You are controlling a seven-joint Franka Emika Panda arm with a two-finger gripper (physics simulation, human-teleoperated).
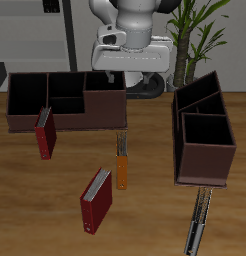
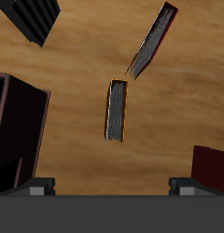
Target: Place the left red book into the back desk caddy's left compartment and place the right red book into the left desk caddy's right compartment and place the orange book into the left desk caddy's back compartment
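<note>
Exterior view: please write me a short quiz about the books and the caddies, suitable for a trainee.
1. True or false: the slim orange book lies inside a dark brown compartmented desk caddy.
2. How many red hardcover books are on the wooden table?
3. Which book is nearest the table's front edge? A: the orange book. B: the dark book with pale page edges. C: a red book.
Key: 1 false; 2 two; 3 B.

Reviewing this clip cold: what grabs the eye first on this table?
Two dark brown desk caddies dominate: a long one at the back and another along the side. Between them stand three thin books: a red one against the back caddy, an orange one mid-table, and another red one near the front edge.
</note>
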